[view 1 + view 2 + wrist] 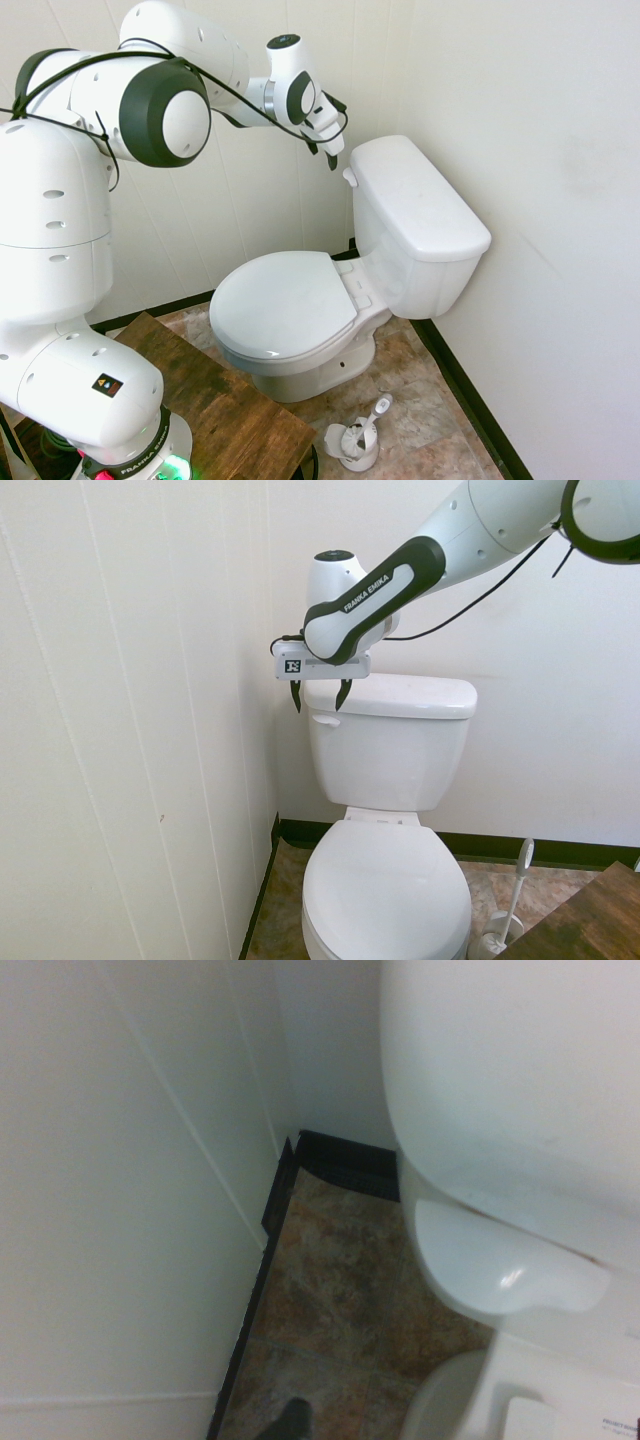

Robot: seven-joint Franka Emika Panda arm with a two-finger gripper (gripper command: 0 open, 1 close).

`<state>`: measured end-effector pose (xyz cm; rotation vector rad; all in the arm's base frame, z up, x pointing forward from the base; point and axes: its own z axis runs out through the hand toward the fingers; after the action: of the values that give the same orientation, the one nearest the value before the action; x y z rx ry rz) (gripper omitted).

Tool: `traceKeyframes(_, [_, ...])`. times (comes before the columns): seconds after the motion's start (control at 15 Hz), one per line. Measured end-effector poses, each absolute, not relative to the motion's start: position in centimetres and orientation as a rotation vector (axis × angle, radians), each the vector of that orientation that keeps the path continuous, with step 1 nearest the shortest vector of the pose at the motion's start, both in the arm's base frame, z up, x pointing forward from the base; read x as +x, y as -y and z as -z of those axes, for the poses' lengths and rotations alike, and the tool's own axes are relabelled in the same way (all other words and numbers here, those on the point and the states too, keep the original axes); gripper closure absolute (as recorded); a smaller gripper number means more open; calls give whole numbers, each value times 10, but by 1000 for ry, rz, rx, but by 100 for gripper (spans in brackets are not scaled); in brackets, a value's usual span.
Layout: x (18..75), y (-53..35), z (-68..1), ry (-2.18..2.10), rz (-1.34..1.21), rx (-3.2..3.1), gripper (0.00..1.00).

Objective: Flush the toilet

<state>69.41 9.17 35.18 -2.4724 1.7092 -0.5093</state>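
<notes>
Your gripper (318, 695), fingers spread and empty, hangs at the toilet (390, 810) tank's upper left corner in the second exterior view; the flush lever (322, 719) sits just below it.

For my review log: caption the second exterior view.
Open gripper hovers beside toilet tank's corner, above flush lever.

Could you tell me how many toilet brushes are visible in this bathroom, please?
1. The toilet brush stands in its holder on the floor beside the toilet bowl, opposite the lever side. Others may be hidden.
</notes>
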Motion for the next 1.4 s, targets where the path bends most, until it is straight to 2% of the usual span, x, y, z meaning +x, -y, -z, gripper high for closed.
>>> traceKeyframes(0.6, [732, -75, -354, -1824, 554, -2407, 100])
traceKeyframes(1.4, [742, -60, -325, -1893, 509, -2379, 100])
